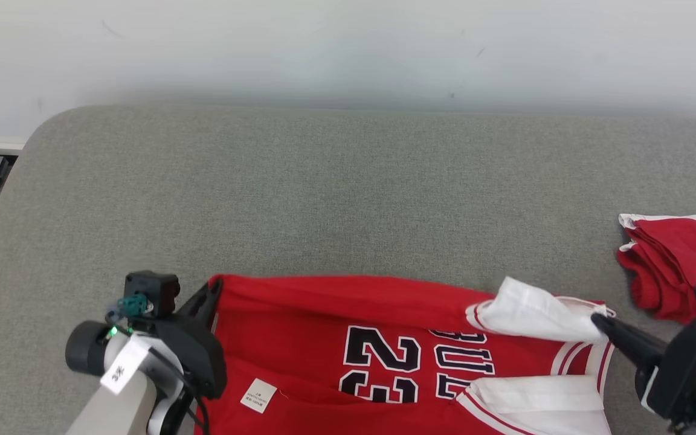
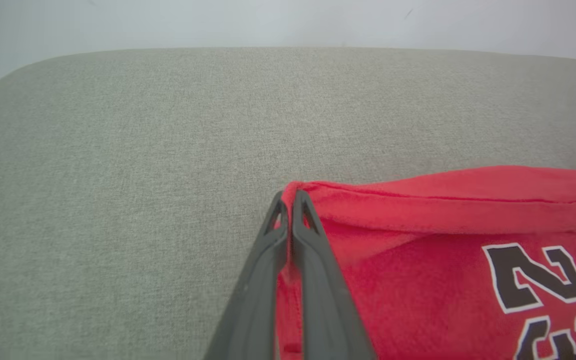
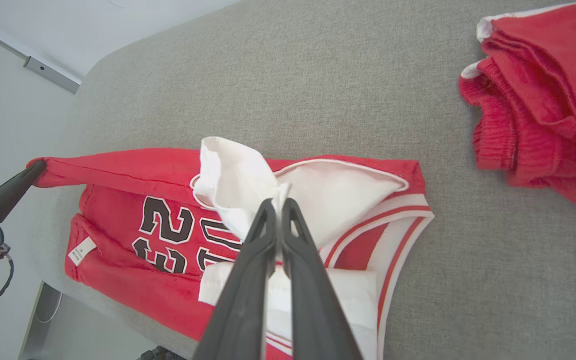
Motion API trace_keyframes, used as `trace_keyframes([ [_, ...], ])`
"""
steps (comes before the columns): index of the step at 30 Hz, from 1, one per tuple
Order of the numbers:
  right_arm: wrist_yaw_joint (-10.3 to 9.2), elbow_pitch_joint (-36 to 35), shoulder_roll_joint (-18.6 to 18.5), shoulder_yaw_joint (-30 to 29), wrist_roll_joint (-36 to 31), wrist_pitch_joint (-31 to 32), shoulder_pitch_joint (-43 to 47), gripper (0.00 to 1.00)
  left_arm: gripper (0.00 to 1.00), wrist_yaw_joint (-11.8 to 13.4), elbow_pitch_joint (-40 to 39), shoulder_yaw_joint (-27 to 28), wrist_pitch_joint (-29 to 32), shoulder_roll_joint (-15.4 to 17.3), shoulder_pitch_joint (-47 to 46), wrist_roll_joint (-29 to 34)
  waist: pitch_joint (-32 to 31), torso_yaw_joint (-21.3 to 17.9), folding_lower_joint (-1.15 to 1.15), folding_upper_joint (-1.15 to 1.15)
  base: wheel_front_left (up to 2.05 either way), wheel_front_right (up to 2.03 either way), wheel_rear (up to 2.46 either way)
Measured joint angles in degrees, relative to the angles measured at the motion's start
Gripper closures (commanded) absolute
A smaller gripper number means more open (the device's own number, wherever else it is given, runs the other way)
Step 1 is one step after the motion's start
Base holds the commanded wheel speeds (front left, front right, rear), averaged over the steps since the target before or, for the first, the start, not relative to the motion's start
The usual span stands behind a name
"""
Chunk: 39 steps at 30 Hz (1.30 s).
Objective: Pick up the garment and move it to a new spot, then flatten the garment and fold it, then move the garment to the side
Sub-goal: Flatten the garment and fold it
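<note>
On the one grey pad, the one jersey is lying along the pad's near edge, spread but rumpled, so the flattening and folding are looking half done and the move aside is not yet begun. One other red pile is sitting at the pad's right end. Two grippers are working. The left gripper is clenching the jersey's red corner, the right gripper is clenching its white flap, and one small label is showing by the pad's near edge.

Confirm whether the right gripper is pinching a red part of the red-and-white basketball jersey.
No, the right gripper is shut on a white fold of the red-and-white basketball jersey, not red cloth.
</note>
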Motion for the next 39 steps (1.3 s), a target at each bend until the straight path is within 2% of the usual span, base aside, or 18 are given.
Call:
trace_keyframes([
  [7, 0.54, -3.71, -0.18, -1.2, 4.23, 3.05, 6.22, 1.0, 1.0, 0.1, -1.24, 0.2, -1.83, 0.25, 3.61, -0.38, -0.49, -0.13, 0.0, 0.0, 0.0, 0.0, 0.0],
  [22, 0.46, -4.09, -0.56, -0.08, 4.92, 7.84, 11.07, 1.0, 1.0, 0.74, -0.27, 0.68, -3.96, 0.62, 6.91, -0.99, -0.75, -0.56, 0.0, 0.0, 0.0, 0.0, 0.0],
  [23, 0.44, -4.1, -0.63, 0.01, 4.92, 7.95, 11.39, 0.93, 0.91, 1.08, -0.04, 0.64, -3.96, 0.65, 6.91, -0.96, -0.74, -0.55, 0.0, 0.0, 0.0, 0.0, 0.0],
  [25, 0.42, -4.04, -0.99, 0.51, 4.91, 9.03, 12.02, 0.84, 0.95, 1.08, 0.37, 0.53, -3.96, 0.86, 6.92, -0.92, -0.71, -0.52, 0.0, 0.0, 0.0, 0.0, 0.0],
  [26, 0.36, -4.05, -1.09, 0.57, 4.8, 9.35, 12.35, 0.53, 0.85, 1.08, 0.63, 0.46, -3.94, 0.99, 6.93, -0.91, -0.71, -0.52, 0.0, 0.0, 0.0, 0.0, 0.0],
  [27, 0.07, -3.98, -1.25, 0.55, 4.45, 9.35, 12.69, 0.0, 0.75, 1.08, 0.88, 0.33, -3.91, 1.13, 6.98, -0.76, -0.7, -0.52, 0.0, 0.0, 0.0, 0.0, 0.0],
  [28, -0.46, -3.64, -1.38, 0.37, 4.04, 9.37, 12.72, 0.0, 0.52, 1.08, 1.07, 0.27, -3.9, 1.19, 7.17, -0.65, -0.7, -0.52, 0.0, 0.0, 0.0, 0.0, 0.0],
  [29, -0.66, -3.42, -1.62, 0.22, 3.67, 9.47, 12.71, 0.0, 0.0, 1.09, 1.24, 0.15, -3.88, 1.19, 7.5, -0.63, -0.7, -0.52, 0.0, 0.0, 0.0, 0.0, 0.0],
  [39, -2.12, -3.44, -2.75, -0.43, 1.01, 9.88, 12.78, 0.0, 0.0, 1.85, 2.23, 0.97, -4.07, 1.7, 9.12, -0.78, -1.07, -0.47, 0.0, 0.0, 0.0, 0.0, 0.0],
])
